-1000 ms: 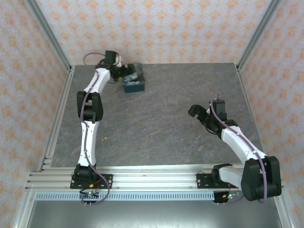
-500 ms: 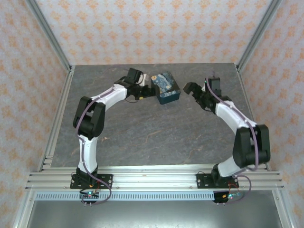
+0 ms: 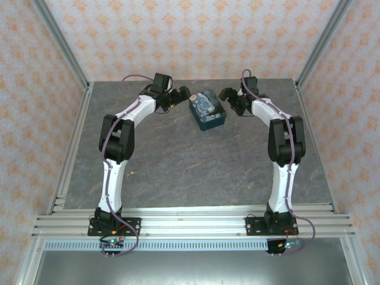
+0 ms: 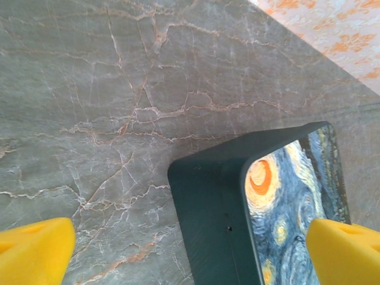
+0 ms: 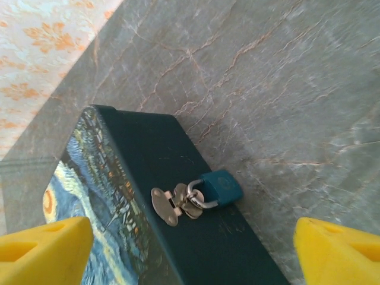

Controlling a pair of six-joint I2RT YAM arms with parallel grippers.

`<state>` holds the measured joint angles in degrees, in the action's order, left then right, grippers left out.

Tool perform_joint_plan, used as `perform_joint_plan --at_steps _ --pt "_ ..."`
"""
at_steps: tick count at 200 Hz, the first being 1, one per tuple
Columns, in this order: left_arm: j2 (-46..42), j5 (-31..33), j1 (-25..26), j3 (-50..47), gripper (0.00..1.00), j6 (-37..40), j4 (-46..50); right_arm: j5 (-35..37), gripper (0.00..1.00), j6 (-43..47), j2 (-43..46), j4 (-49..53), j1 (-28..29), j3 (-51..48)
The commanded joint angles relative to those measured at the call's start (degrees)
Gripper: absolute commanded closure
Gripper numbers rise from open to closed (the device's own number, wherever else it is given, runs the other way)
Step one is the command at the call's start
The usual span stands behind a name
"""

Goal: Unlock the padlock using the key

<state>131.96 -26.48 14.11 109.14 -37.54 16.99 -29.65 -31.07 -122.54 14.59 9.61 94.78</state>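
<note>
A dark teal box (image 3: 208,111) with a starry-night lid sits at the back middle of the table. A small teal padlock (image 5: 221,186) hangs from the silver hasp (image 5: 172,205) on the box's side (image 5: 178,178), resting against the tabletop. The key is out of view. My right gripper (image 5: 190,252) is open just right of the box (image 3: 226,96), its yellow fingertips (image 5: 44,249) wide apart over the lid edge and padlock. My left gripper (image 4: 190,255) is open at the box's left corner (image 3: 181,94), touching nothing. The box's plain side (image 4: 208,208) faces it.
The grey marble tabletop (image 3: 178,154) is ringed by patterned walls (image 3: 178,35) and metal frame posts (image 3: 59,44). The box stands close to the back wall. Both arms arch from their bases (image 3: 113,222) toward the back.
The box moved from the back left to the back middle with the left gripper. The left gripper then drew slightly back. The right arm swung from mid-right up to the box's right side.
</note>
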Motion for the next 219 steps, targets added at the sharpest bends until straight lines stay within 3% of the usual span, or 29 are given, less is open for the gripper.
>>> perform_joint_plan --at_steps 1,32,91,114,139,176,219 --pt "1.5 1.3 -0.1 4.5 0.00 -1.7 2.9 -1.6 0.14 1.8 -0.6 4.8 3.1 3.7" --pt "4.1 1.0 -0.4 9.3 0.00 -1.7 5.5 -2.3 0.17 2.3 4.2 2.3 7.8 -2.5" --pt "8.5 -4.1 -1.6 16.8 0.00 0.6 9.8 -2.8 0.17 -4.9 26.6 -12.6 19.6 -31.0" --pt "9.9 -8.9 -1.3 18.8 0.00 0.1 9.2 2.5 0.15 -6.4 36.9 -13.4 19.4 -40.5" --pt "13.0 -12.0 0.2 25.1 0.00 0.1 11.3 5.5 0.12 -4.9 44.5 -8.8 17.0 -43.6" --pt "20.4 -14.3 2.6 37.3 0.00 -2.8 13.6 6.6 0.09 -4.5 49.4 -5.1 14.4 -45.4" --pt "22.3 -25.2 6.4 38.4 0.00 -5.6 6.4 9.4 0.07 -5.3 51.3 -4.1 9.0 -46.1"
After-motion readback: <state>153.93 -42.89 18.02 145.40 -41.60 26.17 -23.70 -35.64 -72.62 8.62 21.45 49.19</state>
